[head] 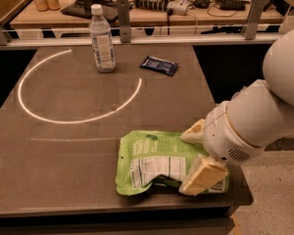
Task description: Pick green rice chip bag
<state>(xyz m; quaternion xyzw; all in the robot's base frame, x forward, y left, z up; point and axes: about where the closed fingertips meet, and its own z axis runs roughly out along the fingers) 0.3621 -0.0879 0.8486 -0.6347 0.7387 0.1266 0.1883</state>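
Observation:
The green rice chip bag [152, 163] lies flat near the table's front right corner, its white label panel facing up. My gripper [198, 153] is low over the bag's right end, its white arm reaching in from the right. It is open: one cream finger [192, 131] sits at the bag's far edge and the other finger [204, 175] at its near edge, so the bag's right end lies between them. The arm's body hides the upper part of the bag's right edge.
A small dark blue packet [159, 65] lies at the back right of the dark table [63, 151]. A clear water bottle [102, 39] stands at the back centre. A bright ring of light [73, 89] marks the tabletop. A cluttered desk lies behind the rail.

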